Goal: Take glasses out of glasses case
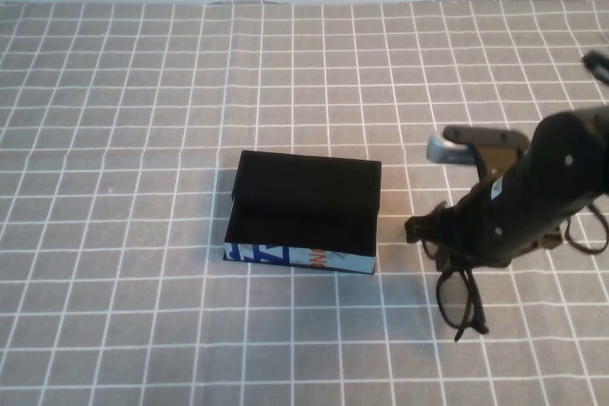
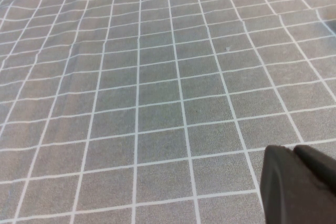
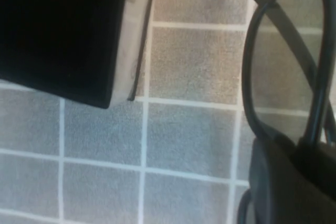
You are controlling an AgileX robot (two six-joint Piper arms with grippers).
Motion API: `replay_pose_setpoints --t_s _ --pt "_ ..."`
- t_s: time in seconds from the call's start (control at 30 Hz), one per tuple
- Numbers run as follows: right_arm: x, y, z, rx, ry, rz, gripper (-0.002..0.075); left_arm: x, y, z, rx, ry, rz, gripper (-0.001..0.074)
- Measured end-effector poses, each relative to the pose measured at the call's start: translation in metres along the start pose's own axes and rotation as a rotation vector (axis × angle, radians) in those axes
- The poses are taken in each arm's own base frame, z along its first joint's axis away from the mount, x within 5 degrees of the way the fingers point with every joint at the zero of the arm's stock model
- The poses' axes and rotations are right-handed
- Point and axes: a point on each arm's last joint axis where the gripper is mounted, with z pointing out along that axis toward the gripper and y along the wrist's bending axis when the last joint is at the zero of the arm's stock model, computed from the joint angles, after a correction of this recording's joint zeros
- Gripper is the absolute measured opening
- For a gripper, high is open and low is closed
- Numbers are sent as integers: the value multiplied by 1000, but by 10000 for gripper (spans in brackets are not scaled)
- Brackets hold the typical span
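My bench point(image 1: 124, 140) is covered by a grey cloth with a white grid, and the glasses case point(image 1: 304, 211) lies flat on it at the centre of the high view, black interior up and printed white side toward the bottom edge. Right of centre, my right end effector point(image 1: 440, 233) grips the glasses point(image 1: 461, 297) just beside the case; whether they touch the cloth I cannot tell. My left end effector point(image 2: 299, 184) hangs over bare cloth, in the lower right of its wrist view.
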Motion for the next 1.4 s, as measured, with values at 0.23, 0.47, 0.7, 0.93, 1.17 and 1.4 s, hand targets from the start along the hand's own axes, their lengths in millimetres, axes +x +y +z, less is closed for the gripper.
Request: replay_pose_setpoints --t_s 0.23,0.47,0.7,0.93,1.17,1.4 --pt "1 -1 18 -8 21 41 127 0 0 0 0 0 0 -4" --pt "3 -1 11 -2 33 32 372 0 0 0 0 0 0 -4" --pt "20 1 -53 -31 9 -24 179 0 0 0 0 0 0 -4" --pt "72 -13 -114 -76 -79 -66 0 0 0 0 0 0 0 -5" --pt "132 -34 -156 -106 -143 -121 -13 0 0 0 0 0 0 -5" --pt "160 -48 -176 -104 -290 -241 -16 0 0 0 0 0 0 -4"
